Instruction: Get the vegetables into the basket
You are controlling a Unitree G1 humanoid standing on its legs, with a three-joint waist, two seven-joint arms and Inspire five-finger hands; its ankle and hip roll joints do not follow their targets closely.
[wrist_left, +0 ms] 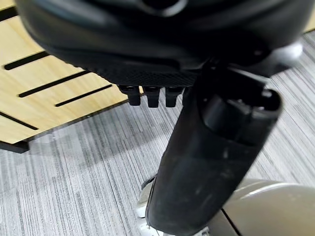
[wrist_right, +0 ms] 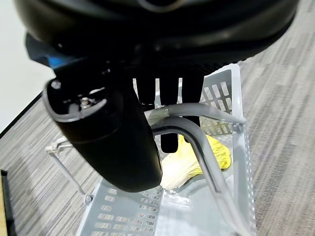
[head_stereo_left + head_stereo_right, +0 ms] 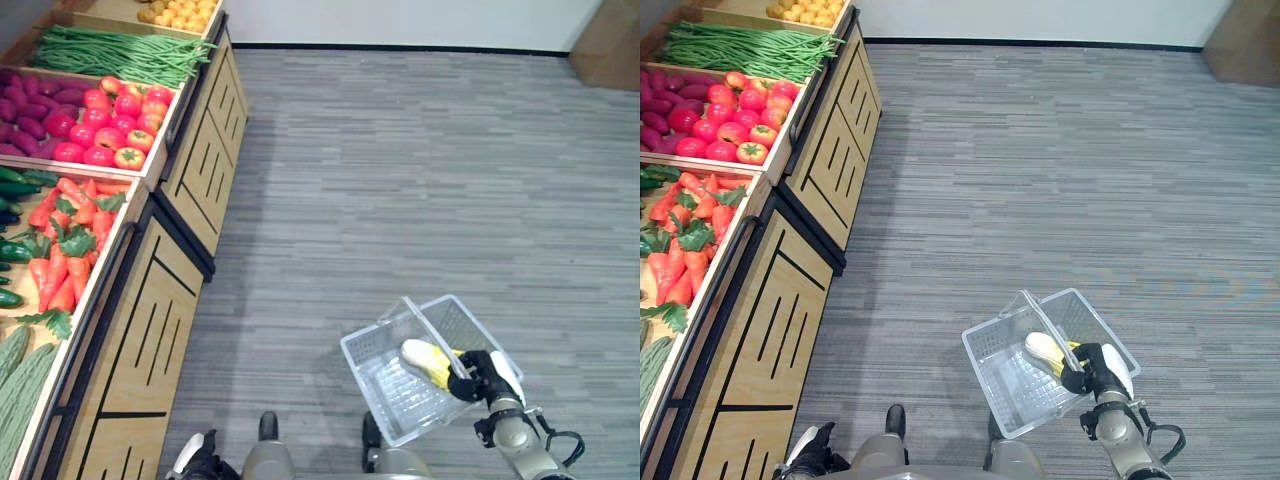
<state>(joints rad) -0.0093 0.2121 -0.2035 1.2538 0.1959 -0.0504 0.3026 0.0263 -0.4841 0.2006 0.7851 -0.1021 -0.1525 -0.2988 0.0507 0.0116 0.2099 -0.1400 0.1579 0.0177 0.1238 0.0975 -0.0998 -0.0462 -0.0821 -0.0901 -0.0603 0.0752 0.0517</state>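
- The left eye view and right eye view look steeply down from the robot's head; both share the wooden produce stand (image 3: 150, 300) running from nine to eleven o'clock, the grey floor (image 3: 420, 170), and the clear basket (image 3: 385, 385) near five o'clock.
- The left wrist view sits very close behind the left hand (image 1: 211, 147), facing the stand's slatted front and the floor.
- The right wrist view looks closely past the right hand (image 2: 113, 142) into the basket.

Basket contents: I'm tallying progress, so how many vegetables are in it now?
1: a yellow-and-white vegetable lies in the clear basket, whose handle the right hand holds. Others may be hidden beneath it.
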